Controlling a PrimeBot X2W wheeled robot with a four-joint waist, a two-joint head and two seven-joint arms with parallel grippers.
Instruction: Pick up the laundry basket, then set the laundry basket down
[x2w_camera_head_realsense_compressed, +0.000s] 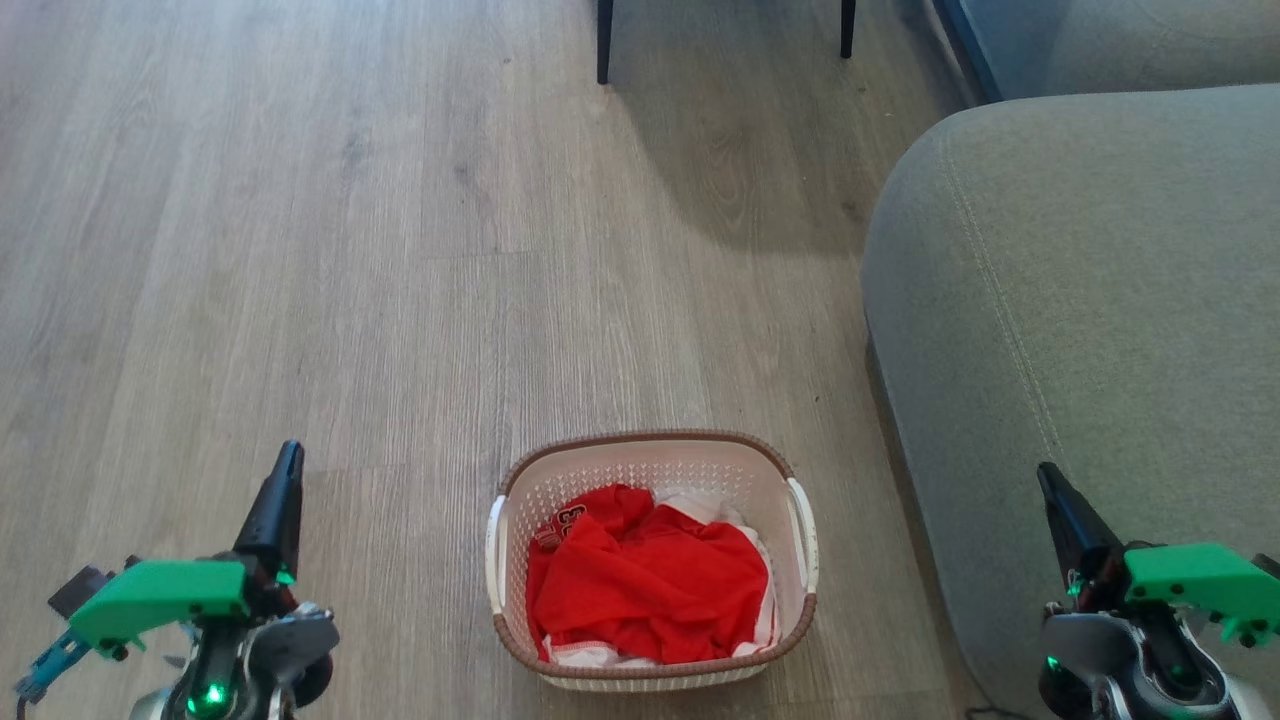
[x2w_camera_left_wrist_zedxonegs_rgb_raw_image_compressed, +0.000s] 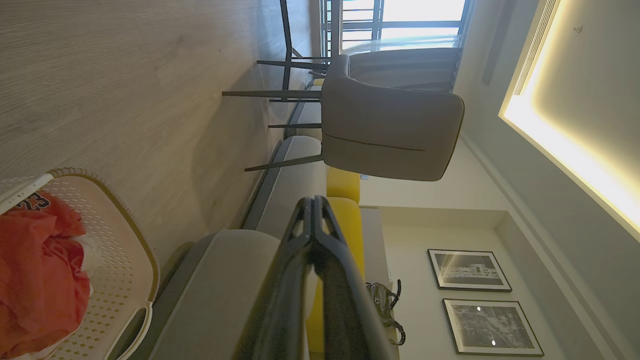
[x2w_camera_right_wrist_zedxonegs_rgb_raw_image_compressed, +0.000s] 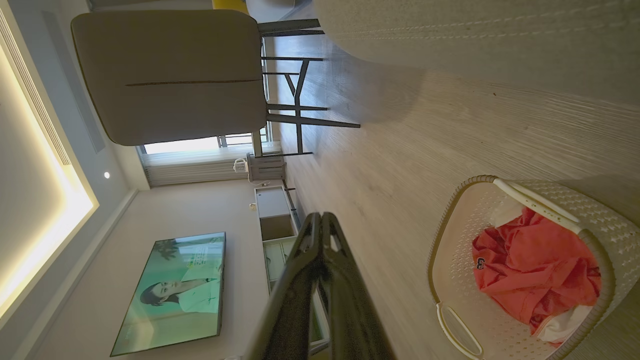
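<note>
**Q:** Where are the two grippers, and how do their fingers stand?

**A:** The left gripper (x2w_camera_head_realsense_compressed: 290, 455) is at the lower left of the head view. Its two dark fingers are pressed together with nothing between them. The right gripper (x2w_camera_head_realsense_compressed: 1045, 472) is at the lower right, and its fingers are also closed on nothing. Each wrist view shows that arm's fingertips meeting.

**Q:** And the laundry basket?

**A:** The laundry basket (x2w_camera_head_realsense_compressed: 640, 468) stands upright on the pale wooden floor (x2w_camera_head_realsense_compressed: 350, 250), between the two grippers and apart from both. It has cream perforated walls, a brown woven-look rim and a white handle (x2w_camera_head_realsense_compressed: 494, 555) on each side. Inside lies a crumpled red garment (x2w_camera_head_realsense_compressed: 650, 580) with some white cloth (x2w_camera_head_realsense_compressed: 600, 655) showing beneath it.

**Q:** What lies around it?

**A:** A grey sofa (x2w_camera_head_realsense_compressed: 1080, 300) sits close on the robot's right of the basket. Farther off, a grey chair (x2w_camera_left_wrist_zedxonegs_rgb_raw_image_compressed: 390, 130) stands on thin dark legs. The right wrist view shows a television (x2w_camera_right_wrist_zedxonegs_rgb_raw_image_compressed: 172, 290) on the wall. The left wrist view shows two framed pictures (x2w_camera_left_wrist_zedxonegs_rgb_raw_image_compressed: 470, 270).
</note>
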